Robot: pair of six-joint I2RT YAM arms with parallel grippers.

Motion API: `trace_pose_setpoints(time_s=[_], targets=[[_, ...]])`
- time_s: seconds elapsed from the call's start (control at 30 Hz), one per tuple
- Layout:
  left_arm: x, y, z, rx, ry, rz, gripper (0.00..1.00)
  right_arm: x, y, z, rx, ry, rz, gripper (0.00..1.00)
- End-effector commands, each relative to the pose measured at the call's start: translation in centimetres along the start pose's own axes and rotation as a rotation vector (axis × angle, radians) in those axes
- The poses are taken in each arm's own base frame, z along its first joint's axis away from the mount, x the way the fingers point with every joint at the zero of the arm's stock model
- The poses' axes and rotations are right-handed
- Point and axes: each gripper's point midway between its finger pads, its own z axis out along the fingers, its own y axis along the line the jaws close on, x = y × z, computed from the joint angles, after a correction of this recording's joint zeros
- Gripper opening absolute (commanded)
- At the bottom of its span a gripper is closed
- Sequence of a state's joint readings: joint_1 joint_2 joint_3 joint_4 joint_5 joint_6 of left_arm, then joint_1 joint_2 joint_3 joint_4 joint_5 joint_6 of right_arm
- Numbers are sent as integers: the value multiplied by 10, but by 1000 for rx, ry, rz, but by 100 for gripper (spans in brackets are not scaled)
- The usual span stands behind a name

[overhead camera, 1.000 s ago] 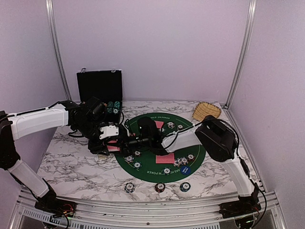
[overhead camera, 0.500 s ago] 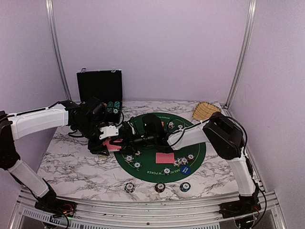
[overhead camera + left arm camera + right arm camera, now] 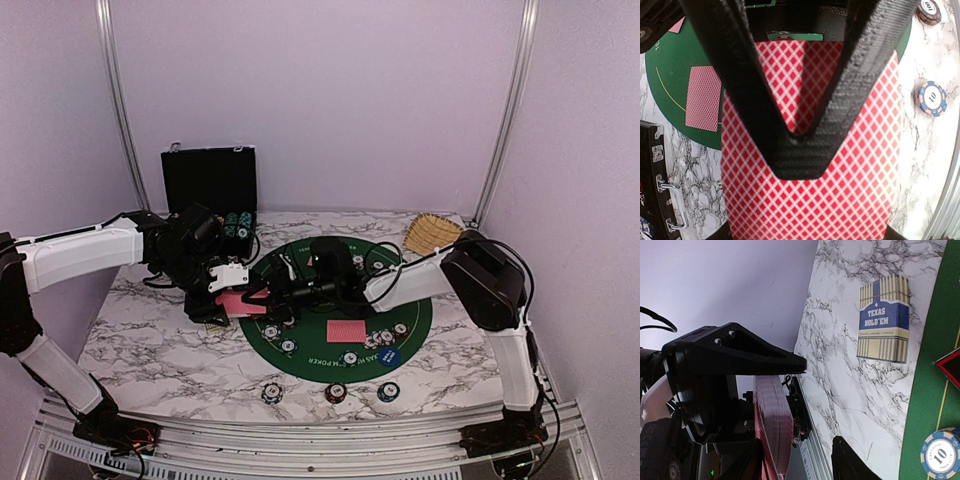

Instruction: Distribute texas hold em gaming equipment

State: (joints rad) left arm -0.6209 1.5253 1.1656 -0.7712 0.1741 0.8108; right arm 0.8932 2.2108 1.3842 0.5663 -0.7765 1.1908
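Three chips (image 3: 336,392) lie along the near edge of the table (image 3: 150,350). Two cards rest on the green mat (image 3: 410,300). At the mat's left edge the left gripper (image 3: 240,298) is clamped on the card deck (image 3: 840,200). The right gripper (image 3: 283,292) has its fingers either side of the deck, and whether it grips cannot be told. A black case (image 3: 210,180) stands at the back.

Left end effector (image 3: 243,299) clamped, right end effector (image 3: 284,292) parted.

I work on a white, grey-veined marble tabletop (image 3: 150,345), edged along its near side by a silver aluminium rail (image 3: 300,432), with plain pale lilac walls (image 3: 320,100) behind, two slanting silver metal posts (image 3: 117,110) at the corners, and soft, even light.
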Motion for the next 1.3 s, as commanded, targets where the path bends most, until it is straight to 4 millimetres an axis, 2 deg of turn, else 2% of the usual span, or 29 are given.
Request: trace_pose_setpoints(time_s=[0.0,0.2,0.4,0.57,0.73,1.0,1.27], targets=[[-7,1,-6,-6,-27,3,30,-4,11,-10,5,-21,-16,45],[-7,2,-5,-5,-26,2,30,-4,22,-15,-4,-28,-21,40],[-6,1,-4,-1,-23,2,30,-3,24,-19,7,-26,-20,33],[-6,1,-5,-3,-23,1,30,-2,21,-25,31,-22,-20,30],[-5,0,-5,-4,-21,3,29,-4,19,-33,57,-24,-14,23],[0,2,-3,-14,-2,2,26,-3,5,-44,113,-7,5,16],[6,7,-3,-24,12,-7,24,-9,2,-59,117,-25,18,9]])
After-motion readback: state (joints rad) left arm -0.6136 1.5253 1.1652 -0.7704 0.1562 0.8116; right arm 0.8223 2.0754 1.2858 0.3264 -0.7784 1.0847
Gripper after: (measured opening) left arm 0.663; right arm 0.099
